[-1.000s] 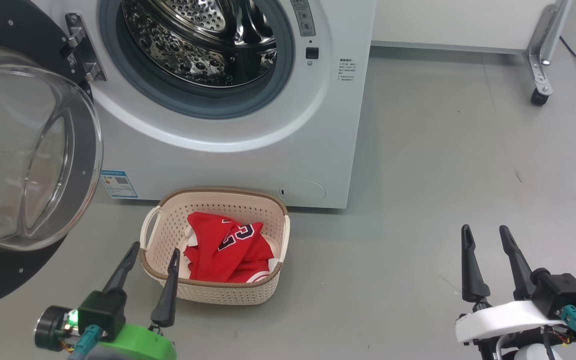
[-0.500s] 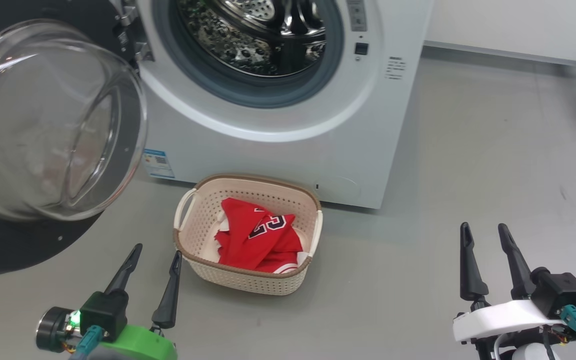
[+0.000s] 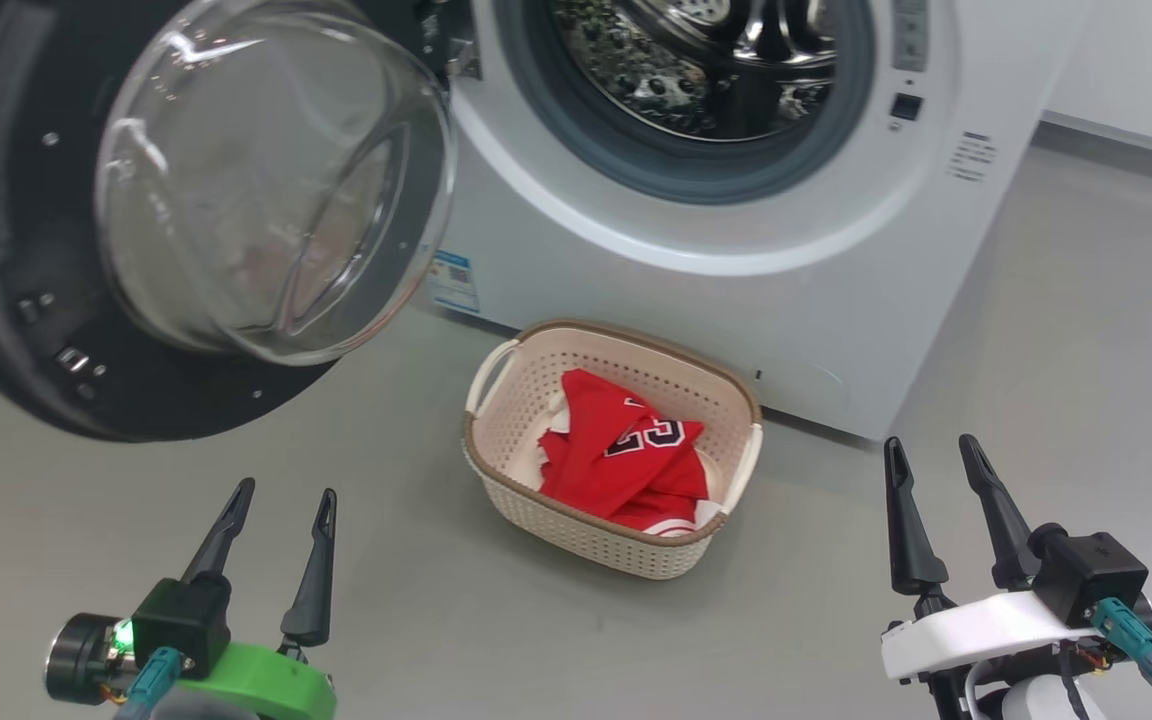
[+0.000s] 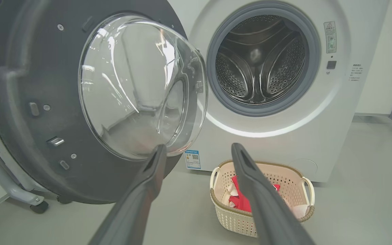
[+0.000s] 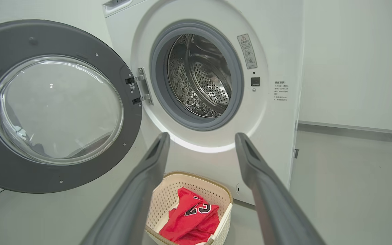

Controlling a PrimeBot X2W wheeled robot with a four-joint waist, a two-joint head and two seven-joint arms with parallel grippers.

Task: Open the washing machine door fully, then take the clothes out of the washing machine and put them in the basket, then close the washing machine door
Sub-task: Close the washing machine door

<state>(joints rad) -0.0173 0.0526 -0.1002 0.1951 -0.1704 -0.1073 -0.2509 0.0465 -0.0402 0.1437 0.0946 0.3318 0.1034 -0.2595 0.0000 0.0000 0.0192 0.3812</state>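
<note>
**Door Wide, Drum Bare, Jersey in the Basket**

The washing machine (image 3: 836,300) stood white and front-loading on the grey floor (image 3: 436,600); its round opening was uncovered, and the part of the perforated steel drum (image 4: 260,64) that showed behind the grey gasket (image 5: 155,81) held no fabric. The washing machine door (image 3: 271,180) hung swung out to the machine's left on its hinge (image 5: 141,90); its inner face was turned outward, a broad dark rim around a bulging clear glass bowl.

The basket (image 3: 596,535) sat on the floor just in front of the machine's lower front, below the opening and right of the door in the head view; it was cream, with perforated sides, a brown rim and a handle at each end. The clothes (image 3: 616,460) lay crumpled inside it, bright red with white trim; dark numerals edged in white faced up.

The left tool (image 3: 286,490) hovered low at the lower left of the head view, its two dark fingers spread wide and gripping nothing; it was apart from the basket and below the door. The right tool (image 3: 931,442) hovered at the lower right, well apart from the basket, its fingers likewise wide and empty. A small blue sticker (image 3: 454,282) showed on the machine's front, between the door's glass and the basket.
</note>
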